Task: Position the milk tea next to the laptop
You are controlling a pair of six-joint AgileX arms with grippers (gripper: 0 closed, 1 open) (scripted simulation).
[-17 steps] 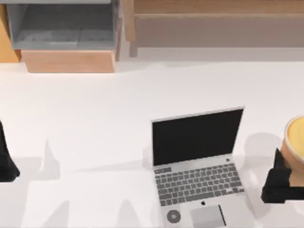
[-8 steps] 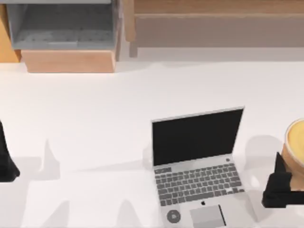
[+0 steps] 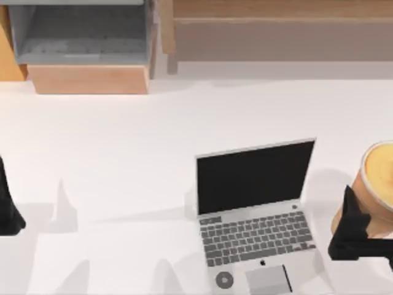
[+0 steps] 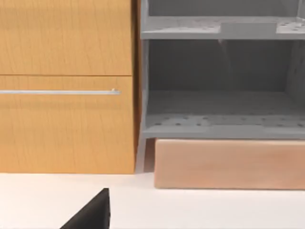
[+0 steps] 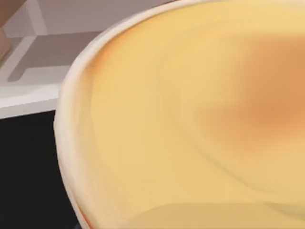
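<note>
One laptop point(image 3: 255, 212), one milk tea point(image 3: 376, 187), seemingly.

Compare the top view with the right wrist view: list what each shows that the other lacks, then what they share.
Top view alone: the laptop's keyboard, the right gripper at the milk tea's side near the table's right edge, the left gripper parked at the left edge, and the grey shelf. Right wrist view alone: the cup's pale rim and creamy top seen up close. Shared: the milk tea and the laptop's black screen.
</note>
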